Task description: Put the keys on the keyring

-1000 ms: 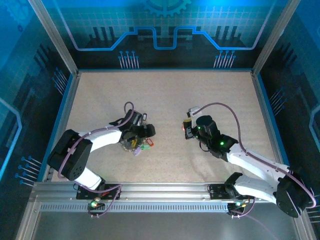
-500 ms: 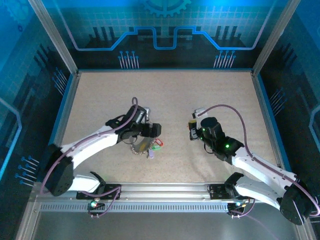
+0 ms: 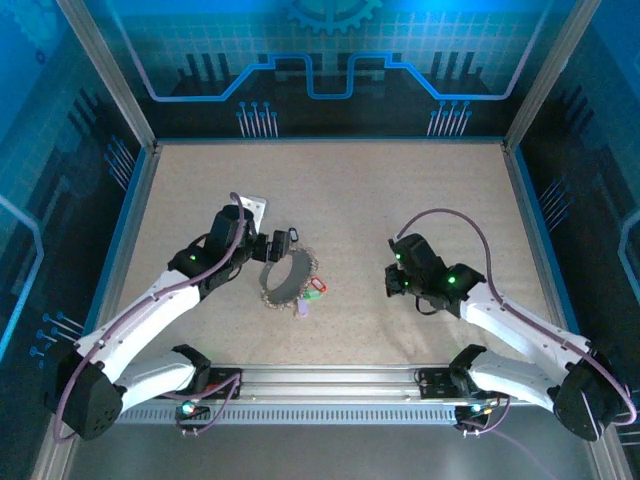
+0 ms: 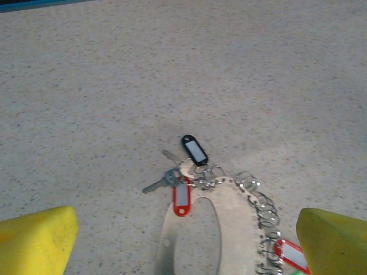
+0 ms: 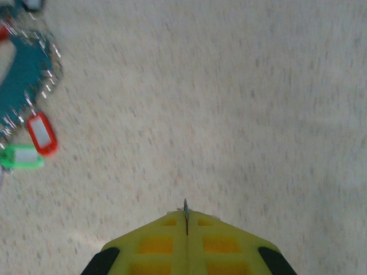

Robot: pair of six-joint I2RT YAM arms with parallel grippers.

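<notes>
The keyring (image 3: 286, 281) is a flat grey loop lying mid-table, with several small split rings along its edge (image 4: 252, 197). Keys hang on it with a black tag (image 4: 195, 150), a red tag (image 4: 182, 198) and a bare silver key (image 4: 159, 181). A second red tag (image 3: 318, 285) and a green tag (image 3: 311, 295) lie at its right side. My left gripper (image 3: 268, 247) hovers open just left of the loop, its yellow fingers (image 4: 35, 238) spread wide. My right gripper (image 3: 392, 283) is shut, pinching a thin silvery key edge (image 5: 185, 208).
The speckled beige tabletop (image 3: 400, 190) is bounded by blue side rails (image 3: 128, 215) and an aluminium rail along the near edge (image 3: 330, 378). In the right wrist view the keyring (image 5: 23, 66) and its red tag (image 5: 43, 133) lie far left.
My left arm has drawn back to the left off the keyring, which is now uncovered. My right gripper has drifted a little right and nearer, still shut.
</notes>
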